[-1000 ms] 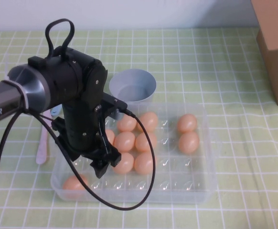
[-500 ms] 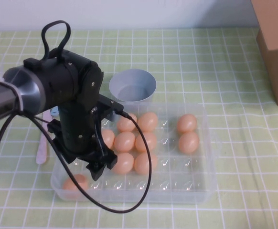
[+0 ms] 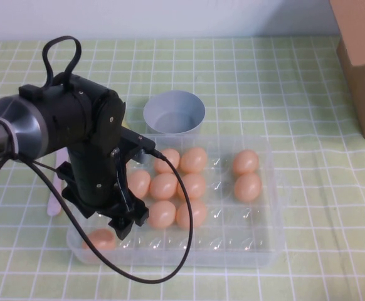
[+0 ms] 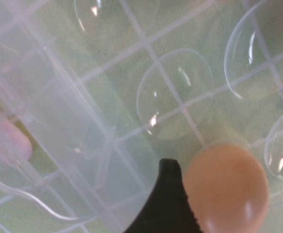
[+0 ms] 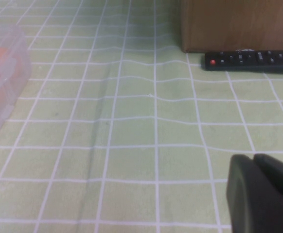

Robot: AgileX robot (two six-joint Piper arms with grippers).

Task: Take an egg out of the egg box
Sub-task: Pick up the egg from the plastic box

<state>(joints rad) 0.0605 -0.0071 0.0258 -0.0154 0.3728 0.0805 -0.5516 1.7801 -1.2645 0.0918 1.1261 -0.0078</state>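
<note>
The clear plastic egg box (image 3: 264, 241) lies in the middle of the table and holds several peach-orange eggs. One egg (image 3: 100, 238) sits alone in the front-left cup. My left gripper (image 3: 123, 223) hangs low over that corner, just behind this egg. In the left wrist view the egg (image 4: 225, 188) lies against one black finger (image 4: 168, 204). The other finger is out of the picture, and the gripper (image 4: 224, 213) looks open. My right gripper (image 5: 256, 162) is shut and empty, low over the tablecloth off to the right, out of the high view.
A grey-blue bowl (image 3: 174, 113) stands just behind the box. A pink spoon (image 3: 56, 188) lies left of the box. A cardboard box (image 3: 361, 56) stands at the back right, with a black remote (image 5: 251, 59) beside it.
My left arm has moved only a little left and toward the front, keeping the gripper near the lone front-left egg. The eggs have not moved.
</note>
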